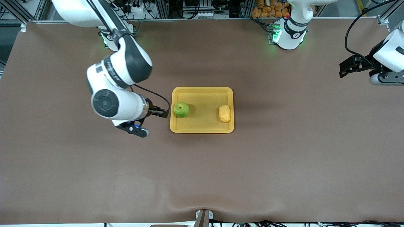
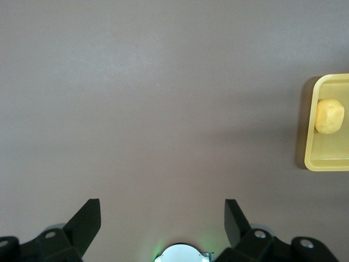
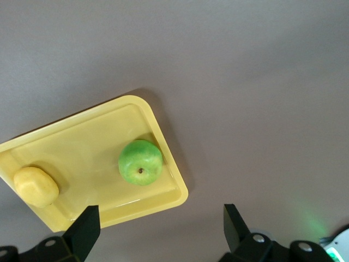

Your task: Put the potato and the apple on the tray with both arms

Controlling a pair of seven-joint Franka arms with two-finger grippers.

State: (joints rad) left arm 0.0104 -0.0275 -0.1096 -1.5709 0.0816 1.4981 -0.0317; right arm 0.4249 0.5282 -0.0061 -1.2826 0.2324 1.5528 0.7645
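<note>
Lettering runs along the black band of the right arm point(image 1: 120, 67) in the front view, too small to read. Apple point(image 1: 181, 109) and potato point(image 1: 224, 113) both lie inside the tray point(image 1: 202, 91), which sits on the brown cloth-covered table point(image 1: 284, 157). The tray is a shallow rectangle of smooth yellow-orange plastic with rounded corners and a raised rim, its long axis running from one arm's end of the table toward the other. The apple is round, glossy bright green, its dimpled stem pit facing up; it rests against the rim at the end toward the right arm. The potato is a lumpy, matte yellow-orange oblong, its long axis lying across the tray's length, and it sits by the rim at the end toward the left arm, well apart from the apple.

The right pincer point(image 1: 134, 127) hangs over the table just beside the apple's end of the tray, its black fingers point(image 3: 84, 229) spread wide and gripping nothing. The left pincer point(image 1: 348, 67) waits high over the open table top at the left arm's end, well apart from the tray, fingers point(image 2: 87, 221) likewise spread and bare
</note>
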